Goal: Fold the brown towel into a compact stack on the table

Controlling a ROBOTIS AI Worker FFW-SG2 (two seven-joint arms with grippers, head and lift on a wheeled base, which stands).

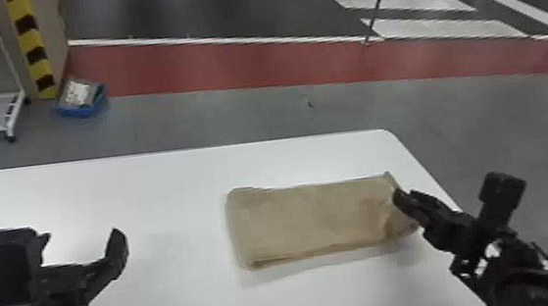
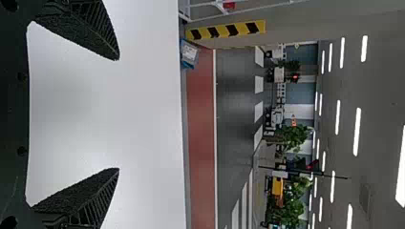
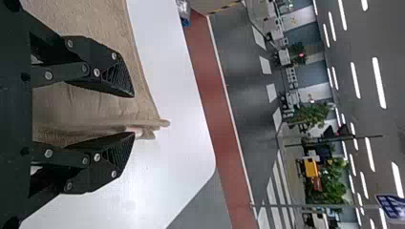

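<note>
One white table (image 1: 153, 183) bears one brown towel (image 1: 315, 219), a flat oblong lying near the table's right edge. Of two grippers, the left gripper (image 1: 81, 237), well apart from the towel, has its two fingers spread wide; the right gripper (image 1: 405, 195), at the towel's right end, holds its two apart, towel edge between.
</note>
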